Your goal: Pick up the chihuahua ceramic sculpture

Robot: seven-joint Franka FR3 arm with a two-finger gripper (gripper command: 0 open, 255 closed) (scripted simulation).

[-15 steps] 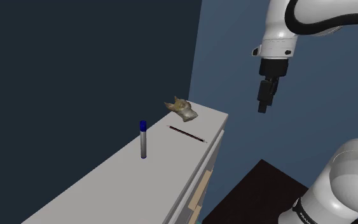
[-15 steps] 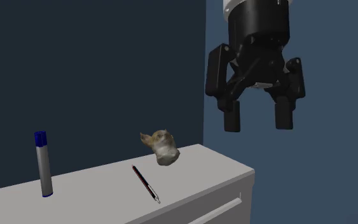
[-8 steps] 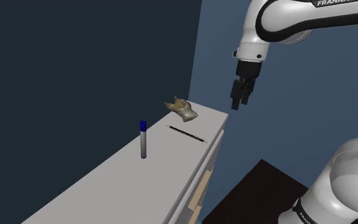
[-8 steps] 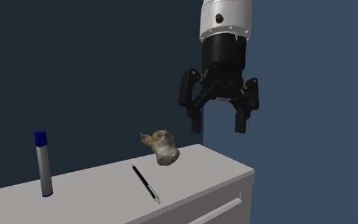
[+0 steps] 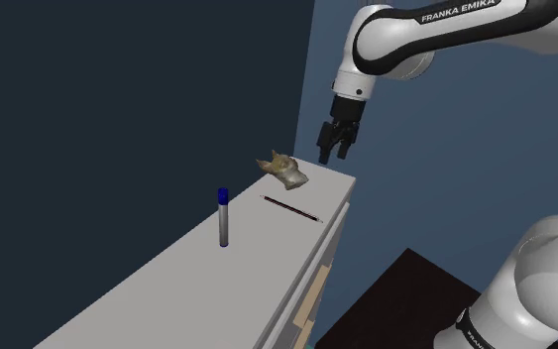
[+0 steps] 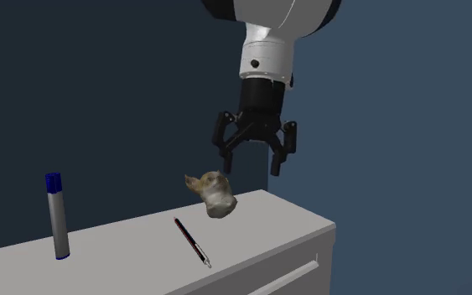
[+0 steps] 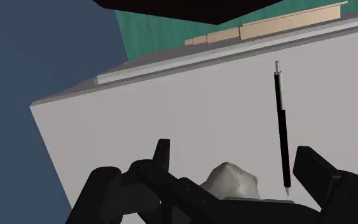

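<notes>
Shoulder view is showing the gripper hanging in open air above the far end of the white cabinet top, its jaws standing spread with nothing between them. The chihuahua sculpture is sitting near that far end, toward the wall side, lower than the fingertips and apart from them. A dark pen is lying near it, on the side toward the front edge, not touching it. A blue-capped marker is standing upright, well apart along the top. Bare surface is separating all three.
</notes>
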